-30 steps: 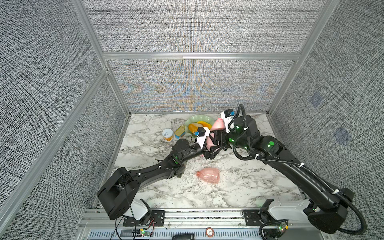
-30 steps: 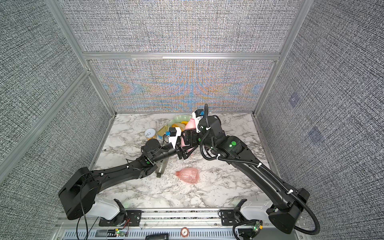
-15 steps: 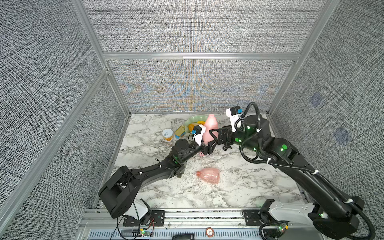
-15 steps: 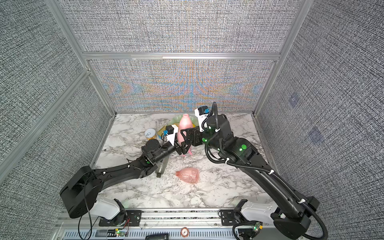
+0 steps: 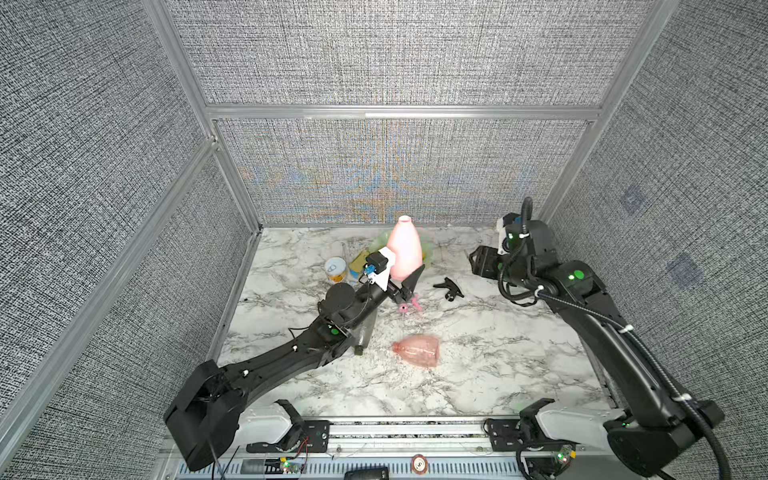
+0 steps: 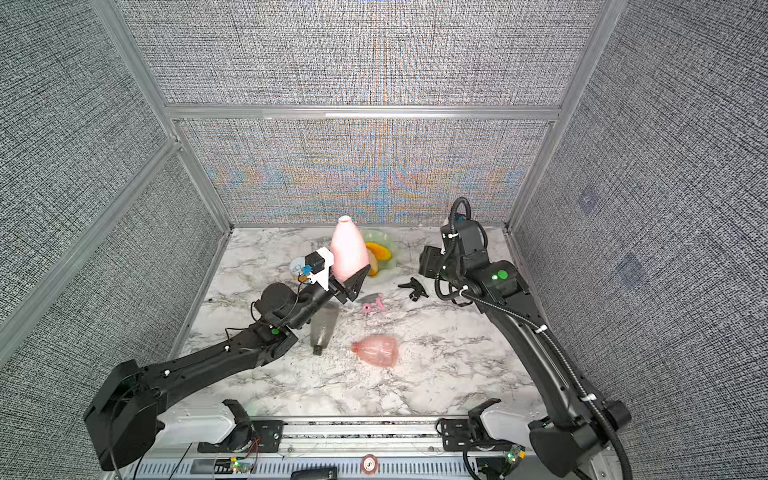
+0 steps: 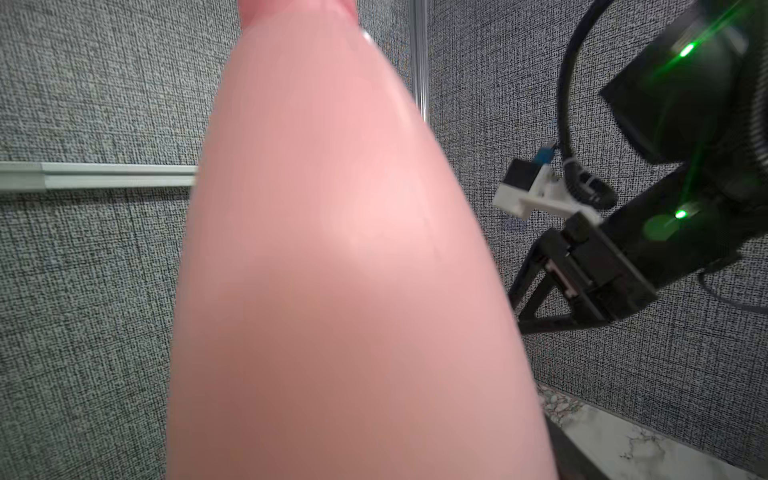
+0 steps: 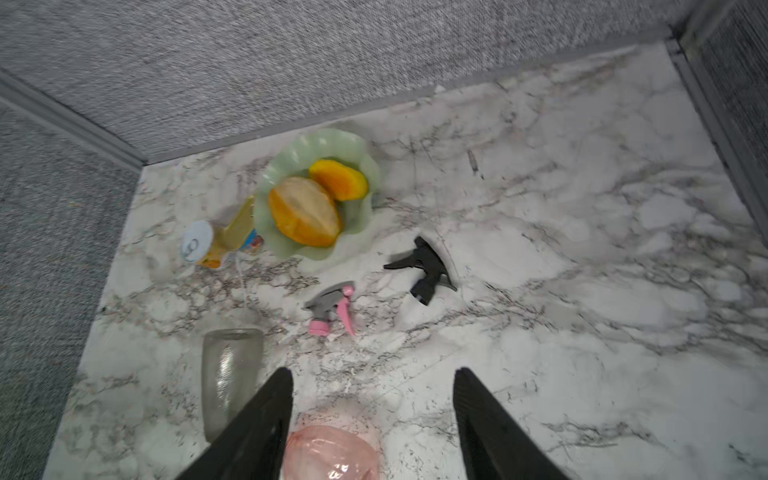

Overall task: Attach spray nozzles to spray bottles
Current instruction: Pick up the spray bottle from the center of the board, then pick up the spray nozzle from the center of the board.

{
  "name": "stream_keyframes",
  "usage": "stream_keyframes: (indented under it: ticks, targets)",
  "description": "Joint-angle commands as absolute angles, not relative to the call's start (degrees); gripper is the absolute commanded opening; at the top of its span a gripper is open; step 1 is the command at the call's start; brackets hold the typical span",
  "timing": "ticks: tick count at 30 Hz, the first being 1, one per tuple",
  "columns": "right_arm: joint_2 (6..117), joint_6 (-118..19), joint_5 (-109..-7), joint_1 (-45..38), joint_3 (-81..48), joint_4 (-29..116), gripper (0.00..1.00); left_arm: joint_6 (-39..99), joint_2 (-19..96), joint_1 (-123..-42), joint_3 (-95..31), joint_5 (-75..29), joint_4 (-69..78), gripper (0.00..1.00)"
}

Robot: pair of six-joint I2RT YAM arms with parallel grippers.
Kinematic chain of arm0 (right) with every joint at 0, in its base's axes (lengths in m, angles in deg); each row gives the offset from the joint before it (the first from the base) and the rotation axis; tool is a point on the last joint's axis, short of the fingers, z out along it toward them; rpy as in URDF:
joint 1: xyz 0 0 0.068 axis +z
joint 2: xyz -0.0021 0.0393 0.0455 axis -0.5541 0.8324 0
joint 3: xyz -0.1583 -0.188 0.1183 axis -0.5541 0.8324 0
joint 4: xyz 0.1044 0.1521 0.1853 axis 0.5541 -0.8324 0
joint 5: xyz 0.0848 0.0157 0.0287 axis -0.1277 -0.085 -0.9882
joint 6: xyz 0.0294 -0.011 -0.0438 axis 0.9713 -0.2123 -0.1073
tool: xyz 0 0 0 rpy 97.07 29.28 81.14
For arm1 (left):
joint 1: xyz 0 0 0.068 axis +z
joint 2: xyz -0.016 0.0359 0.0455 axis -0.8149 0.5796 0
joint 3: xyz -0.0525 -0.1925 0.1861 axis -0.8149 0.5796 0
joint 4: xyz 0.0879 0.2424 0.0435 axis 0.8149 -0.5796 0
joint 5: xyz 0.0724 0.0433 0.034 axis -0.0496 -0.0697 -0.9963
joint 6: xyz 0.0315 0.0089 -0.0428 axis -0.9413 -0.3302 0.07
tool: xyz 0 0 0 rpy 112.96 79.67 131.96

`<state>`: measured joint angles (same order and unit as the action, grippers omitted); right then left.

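Marble tabletop. In a top view left jaws grip the pastel pink bottle upright at twelve o'clock; it fills the left wrist view. Right wrist view: right jaws wide, empty; black nozzle, one o'clock, likely next

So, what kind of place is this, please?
Probably a robot test cell, not a home: grey fabric walls in a metal frame enclose a marble table, and a left arm and a right arm are mounted on a rail at its front edge.
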<state>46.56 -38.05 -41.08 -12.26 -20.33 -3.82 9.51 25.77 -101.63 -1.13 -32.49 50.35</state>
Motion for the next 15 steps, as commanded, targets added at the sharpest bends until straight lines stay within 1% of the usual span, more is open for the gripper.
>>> stream_keyframes:
  ticks: [1, 4, 7, 10, 13, 15]
  targets:
    - [50.9, -36.7, -49.5, -15.5, -18.2, -1.6, 0.58, 5.1, 22.6, -101.6, -0.3, -33.0, 47.3, 0.78]
    - [59.2, -36.2, -53.3, -17.3, -18.5, -1.0, 0.57, 4.1, 19.2, -101.9, 1.5, -32.1, 45.2, 0.78]
    - [68.0, -35.5, -55.8, -18.0, -21.5, -2.7, 0.58, 3.1, 16.3, -102.6, 3.5, -32.2, 44.0, 0.78]
    - [75.7, -34.8, -58.2, -19.0, -24.4, -3.4, 0.59, 3.9, 14.7, -102.7, 5.8, -32.3, 46.2, 0.78]
    - [82.1, -33.0, -61.3, -20.2, -27.0, -4.4, 0.61, 5.2, 14.2, -102.7, 5.3, -32.1, 45.5, 0.78]
    - [84.5, -31.3, -63.3, -21.4, -26.9, -3.9, 0.61, 4.4, 13.8, -102.8, 4.9, -31.7, 44.5, 0.78]
